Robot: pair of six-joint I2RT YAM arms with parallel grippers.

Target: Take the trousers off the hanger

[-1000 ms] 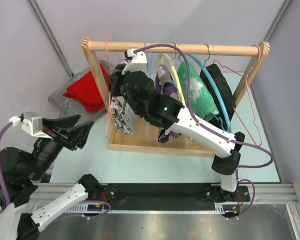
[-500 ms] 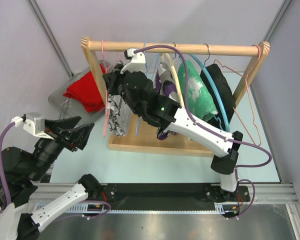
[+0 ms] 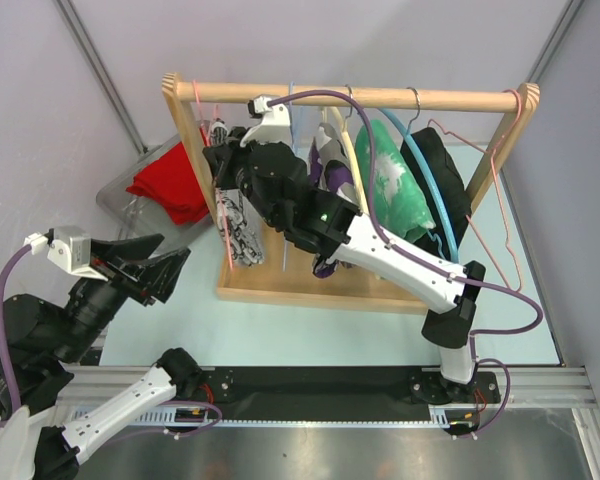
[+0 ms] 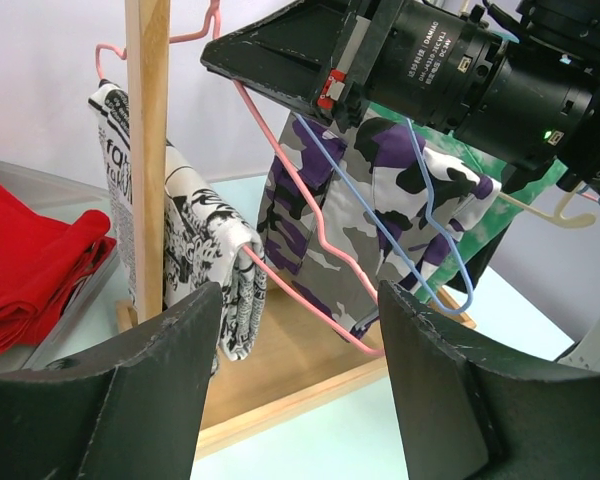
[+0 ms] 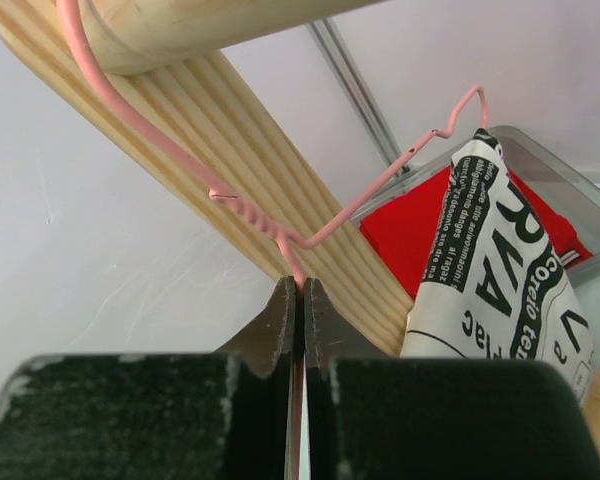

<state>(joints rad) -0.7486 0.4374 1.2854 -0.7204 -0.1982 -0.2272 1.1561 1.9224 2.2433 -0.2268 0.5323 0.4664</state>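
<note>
Right hand [image 5: 300, 288] is clamped fully shut on the wire neck of the pink hanger [image 5: 252, 217], up at the 9 o'clock end of the rack [image 3: 380, 98]. The black-and-white printed trousers [image 3: 238, 228] are draped over that hanger. Left hand [image 4: 300, 330] is held wide open with nothing gripped, well apart at 9 o'clock. A grey bin [image 3: 112, 198] at 10 o'clock is filled with folded red cloth [image 3: 175, 180].
</note>
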